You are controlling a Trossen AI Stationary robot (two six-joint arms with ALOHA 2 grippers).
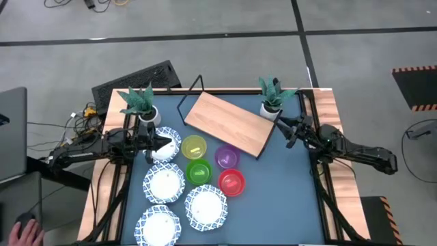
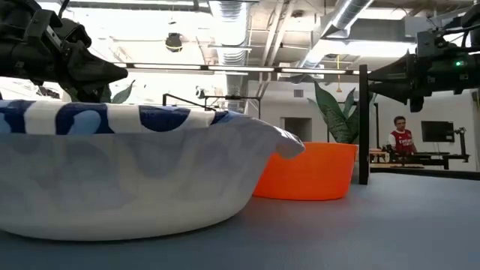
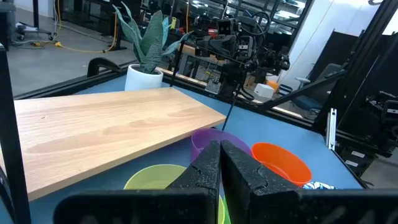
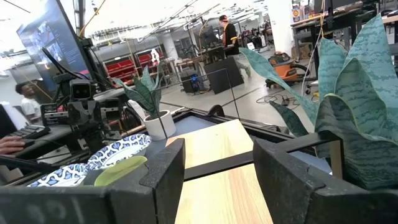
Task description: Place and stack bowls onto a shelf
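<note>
Left end effector (image 1: pixel 166 142) sat closed over a blue-rimmed bowl (image 1: pixel 164 145), shelf (image 1: pixel 229 124) just ahead. Right end effector (image 1: pixel 283 130) hung open beside the shelf's far end.

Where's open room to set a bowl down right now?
The shelf top is bare. Blue table lies open right of the red bowl, toward the right gripper. It is crowded front-left, where the patterned dishes and small bowls cluster by the left gripper.
</note>
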